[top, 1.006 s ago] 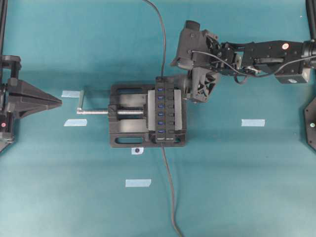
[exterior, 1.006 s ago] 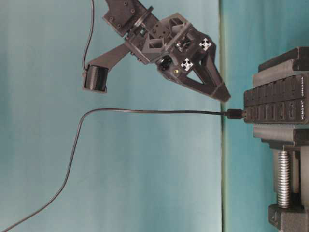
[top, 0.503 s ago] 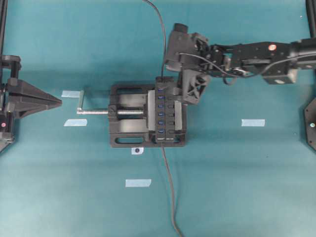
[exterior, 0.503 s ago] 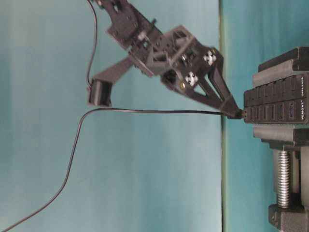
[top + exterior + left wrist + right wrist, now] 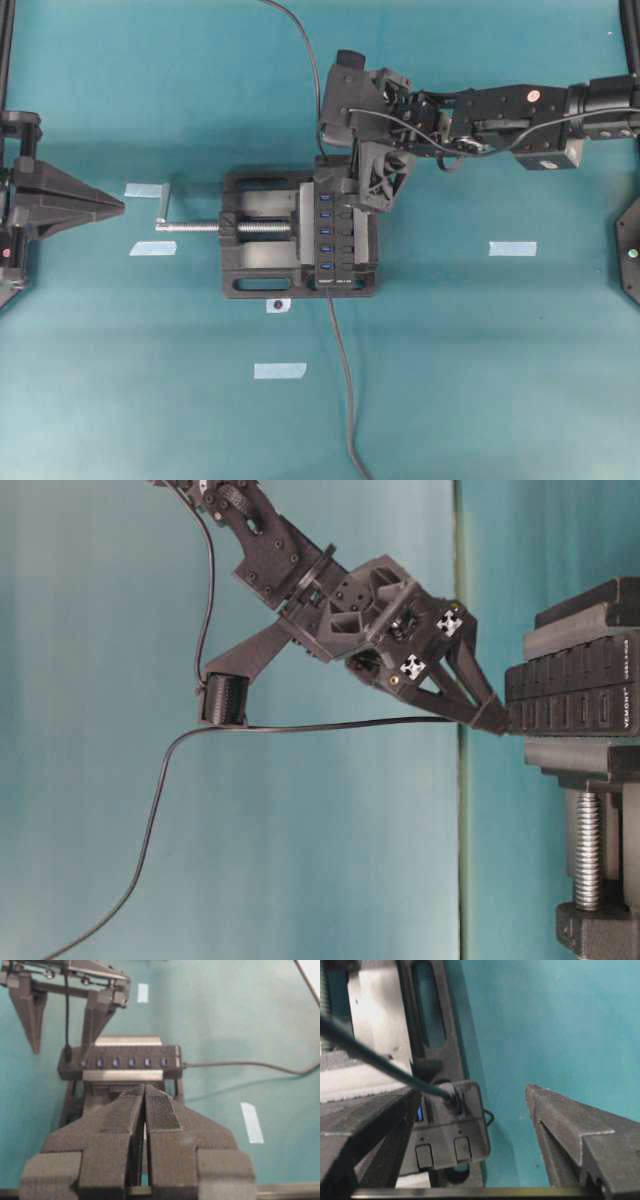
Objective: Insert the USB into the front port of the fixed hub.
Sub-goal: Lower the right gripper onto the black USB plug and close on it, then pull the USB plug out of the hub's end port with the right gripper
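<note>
- Over the last second the right tool [image 5: 352, 190] has come down and across from beside the far end of the fixed hub [image 5: 335, 238] until its tips sit right at that end; the overhead view shows the arm now reaching over the hub's end rather than standing off to one side.
- In the table-level view the fingertips [image 5: 487, 716] have dropped from above the cable to the level of the USB [image 5: 451, 1096], and now meet the hub's face where the plug enters.
- The right tool is spread wide and grips nothing: in the right wrist view its two fingers stand well apart, one on each side of the hub's end, with the plug between them and untouched.
- The USB is seated in the end slot of the hub, its thin cable [image 5: 300, 726] rising up from it, away from the worktop [image 5: 480, 360].
- The hub is clamped in the black vise [image 5: 260, 240] and has not shifted.
- The left tool [image 5: 144, 1110] has not moved; its pads are pressed together on nothing, pointing at the hub from a distance.
- Judgement: the plug appears already in a port, so the approach looks aimed at gripping or pressing the plug. Whether it is fully home cannot be told.
</note>
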Controlling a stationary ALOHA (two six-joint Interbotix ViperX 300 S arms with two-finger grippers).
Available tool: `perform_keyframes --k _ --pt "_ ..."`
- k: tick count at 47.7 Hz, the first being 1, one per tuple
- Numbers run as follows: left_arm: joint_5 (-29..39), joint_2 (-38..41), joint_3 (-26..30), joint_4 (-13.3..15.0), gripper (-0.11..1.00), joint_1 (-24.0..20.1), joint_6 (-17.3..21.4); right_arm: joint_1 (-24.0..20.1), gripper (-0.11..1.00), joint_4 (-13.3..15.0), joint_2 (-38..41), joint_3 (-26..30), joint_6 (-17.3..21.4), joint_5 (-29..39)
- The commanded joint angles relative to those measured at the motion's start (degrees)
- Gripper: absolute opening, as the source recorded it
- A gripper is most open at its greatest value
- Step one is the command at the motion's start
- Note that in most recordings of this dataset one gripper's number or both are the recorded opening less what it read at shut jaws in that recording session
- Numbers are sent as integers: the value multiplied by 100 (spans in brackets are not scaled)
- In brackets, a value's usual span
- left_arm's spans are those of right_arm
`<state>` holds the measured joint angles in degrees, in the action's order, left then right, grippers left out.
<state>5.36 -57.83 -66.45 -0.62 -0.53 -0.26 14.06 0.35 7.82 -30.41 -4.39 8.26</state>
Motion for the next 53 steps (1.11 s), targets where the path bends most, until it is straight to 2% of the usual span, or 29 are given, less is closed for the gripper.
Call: perform_keyframes --k 1,7,15,20,43,53 --pt "-35 26 149 -18 0 -18 -9 -35 87 -18 -105 132 44 35" --pt "-53 26 158 -18 0 -18 -18 -62 73 -18 -132 132 35 26" --pt "-149 26 158 -18 0 -9 -26 -88 46 -9 -158 132 35 -70" --pt "-158 26 158 -18 0 -9 -26 -97 35 -9 -158 132 26 -158" --pt "-158 26 149 -18 0 -18 -26 -123 13 -18 -325 70 35 -229" --pt "-149 26 149 -18 0 -9 -26 -123 10 -26 -360 62 70 -229"
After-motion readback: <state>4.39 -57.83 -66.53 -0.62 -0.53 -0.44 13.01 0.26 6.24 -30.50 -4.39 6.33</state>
